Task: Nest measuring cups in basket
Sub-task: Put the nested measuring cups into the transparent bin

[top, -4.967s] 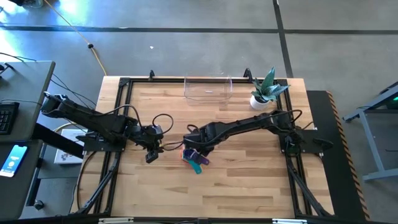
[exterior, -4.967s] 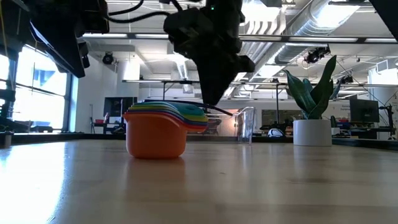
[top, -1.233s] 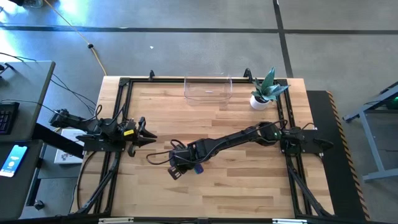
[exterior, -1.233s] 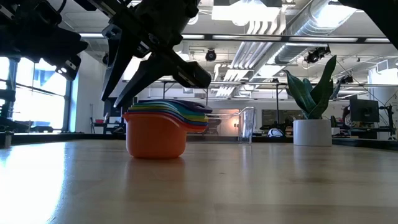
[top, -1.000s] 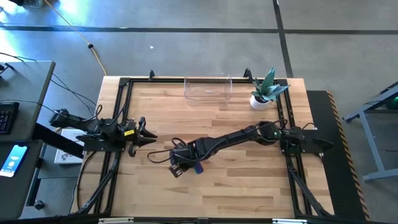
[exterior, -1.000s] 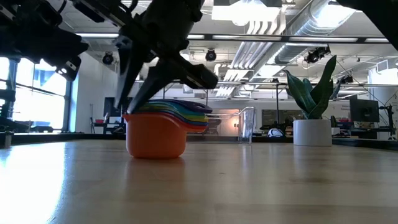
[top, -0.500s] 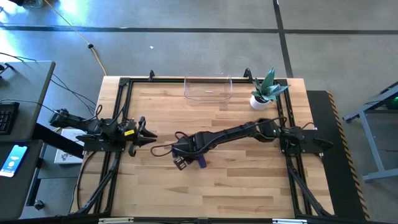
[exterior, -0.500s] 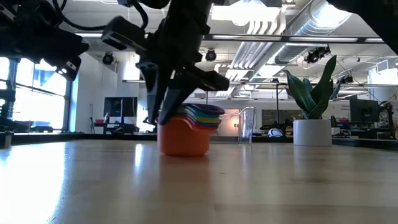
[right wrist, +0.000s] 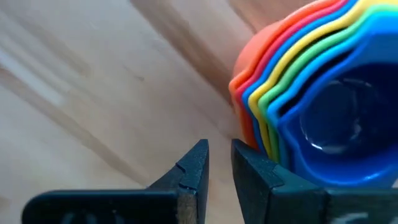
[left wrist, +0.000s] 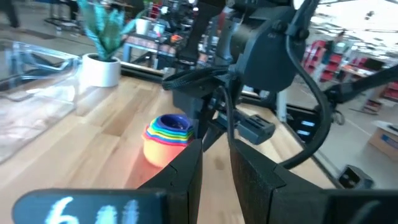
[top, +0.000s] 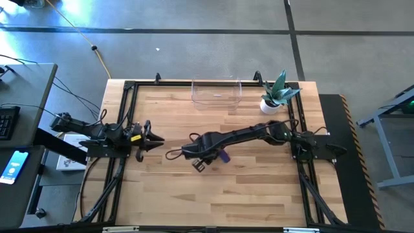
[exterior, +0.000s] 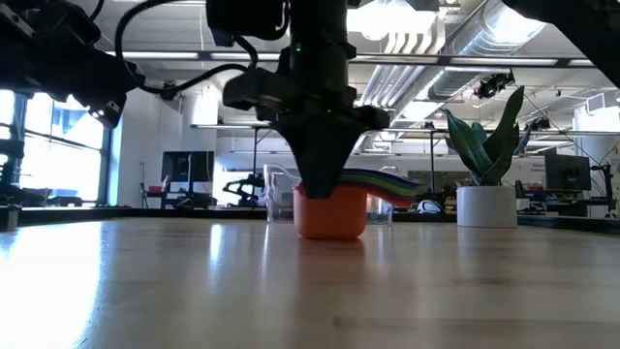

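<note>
The measuring cups stand nested in one stack [top: 222, 156], orange outermost and blue innermost [right wrist: 323, 118], with their handles fanned to one side [exterior: 387, 182]. The stack rests upright on its orange base [exterior: 330, 218] near the table's middle. My right gripper [right wrist: 219, 163] is part open and points down beside the stack [exterior: 321, 189]. My left gripper [left wrist: 216, 165] is part open and waits at the table's left edge [top: 150, 140]. The clear basket [top: 216, 92] stands at the far edge. My right gripper pushes the stack with the outer side of one finger [right wrist: 261, 177], which lies against the cups' rims near the top. The part-open fingers come from above, pointing down. The stack stands upright on the table.
A white pot with a green plant [top: 270, 103] stands at the far right corner, right of the basket, and shows in the low view too [exterior: 486, 206]. Bare wood lies between the stack and the basket. Black frame rails run along the table's left and right sides.
My right gripper has swept toward the table's right and far edge, turning as it went. The stack of cups has slid along the table with it, staying upright and nested. Its handles have swung round. My left arm has drawn back to the table's left edge.
</note>
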Controlling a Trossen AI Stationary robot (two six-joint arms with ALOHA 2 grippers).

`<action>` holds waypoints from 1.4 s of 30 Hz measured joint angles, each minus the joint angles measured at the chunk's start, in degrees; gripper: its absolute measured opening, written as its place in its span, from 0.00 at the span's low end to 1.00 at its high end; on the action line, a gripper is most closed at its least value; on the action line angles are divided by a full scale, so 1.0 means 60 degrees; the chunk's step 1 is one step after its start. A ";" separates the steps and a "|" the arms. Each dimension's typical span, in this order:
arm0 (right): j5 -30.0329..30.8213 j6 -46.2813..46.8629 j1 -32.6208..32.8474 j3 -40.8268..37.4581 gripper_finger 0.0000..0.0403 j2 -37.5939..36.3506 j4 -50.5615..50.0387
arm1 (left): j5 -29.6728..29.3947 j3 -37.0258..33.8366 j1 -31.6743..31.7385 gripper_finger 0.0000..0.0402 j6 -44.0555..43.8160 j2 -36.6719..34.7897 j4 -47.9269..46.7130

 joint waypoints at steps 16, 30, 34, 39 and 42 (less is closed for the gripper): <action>0.0340 -0.0526 -0.0068 0.1945 0.15 -0.0040 -0.0539 | -0.0453 0.0004 0.0000 0.18 0.0173 0.0146 0.0058; 0.1619 -0.0325 -0.0060 0.1792 0.15 -0.1401 -0.1683 | -0.0449 0.0004 0.0000 0.18 0.0169 0.0157 0.0051; 0.1831 -0.0739 -0.0056 0.1792 0.15 -0.1585 -0.2220 | -0.0449 0.0004 0.0000 0.18 0.0169 0.0156 0.0051; 0.1958 -0.1616 0.0041 0.1785 0.15 -0.1860 -0.2622 | -0.0449 0.0004 0.0000 0.18 0.0169 0.0157 0.0049; 0.2021 -0.2210 0.0184 0.1778 0.15 -0.2043 -0.2631 | -0.0449 0.0004 0.0000 0.18 0.0169 0.0157 0.0054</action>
